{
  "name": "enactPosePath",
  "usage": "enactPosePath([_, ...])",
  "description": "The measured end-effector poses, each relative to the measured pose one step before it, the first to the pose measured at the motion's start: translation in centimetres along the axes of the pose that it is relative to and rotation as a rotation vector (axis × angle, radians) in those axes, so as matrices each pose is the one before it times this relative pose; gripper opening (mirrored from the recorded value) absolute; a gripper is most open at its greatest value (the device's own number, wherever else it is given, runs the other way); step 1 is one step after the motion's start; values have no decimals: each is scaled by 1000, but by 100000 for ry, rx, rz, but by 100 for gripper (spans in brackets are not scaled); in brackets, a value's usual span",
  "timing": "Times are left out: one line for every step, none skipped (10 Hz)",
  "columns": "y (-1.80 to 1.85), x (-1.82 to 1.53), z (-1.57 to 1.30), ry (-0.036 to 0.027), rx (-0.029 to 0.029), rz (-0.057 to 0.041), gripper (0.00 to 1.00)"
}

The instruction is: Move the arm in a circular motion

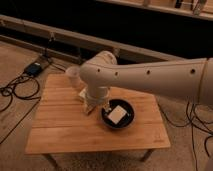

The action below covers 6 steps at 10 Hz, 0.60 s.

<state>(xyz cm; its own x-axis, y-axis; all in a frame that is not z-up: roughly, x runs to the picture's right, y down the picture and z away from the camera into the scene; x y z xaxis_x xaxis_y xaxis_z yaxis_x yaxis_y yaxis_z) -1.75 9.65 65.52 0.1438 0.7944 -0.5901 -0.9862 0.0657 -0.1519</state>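
- My arm [150, 75], a thick cream-white tubular robot arm with rounded joints and small dark screw holes, comes in from the right edge and spans the top of the worktop.
- Its elbow joint bends over the back middle of the worktop, and the last segment drops straight down.
- My jaws are at the lower end of that segment, well above the worktop, just left of the bowl. Wide or narrow: cannot tell, too blurred and partly hidden by the wrist.
- The worktop [75, 135] is a light wooden slatted table, small next to the arm.
- A black round bowl [111, 124] sits right of centre on the worktop, with a flat white square item [118, 114] lying inside it.
- A pale translucent cup [73, 75] stands at the back left of the worktop, just beside the elbow joint.
- A clear bottle with a white label [83, 93] lies near the wrist, partly hidden by it.
- On the floor to the left are a dark blue box [34, 69] and loose black cables [10, 94].
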Motion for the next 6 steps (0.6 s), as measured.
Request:
enactPosePath([-2641, -484, -312, -1293, 1906, 5133, 65])
enactPosePath([-2078, -847, -148, -558, 1472, 3948, 65])
enactPosePath([-1338, -931, -85, -402, 482, 2404, 65])
enactPosePath([-1537, -1432, -2, -107, 715, 2172, 65])
enactPosePath([-1688, -2031, 35, -106, 1092, 2359, 65])
enactPosePath([-845, -1603, 4, -121, 933, 1156, 65])
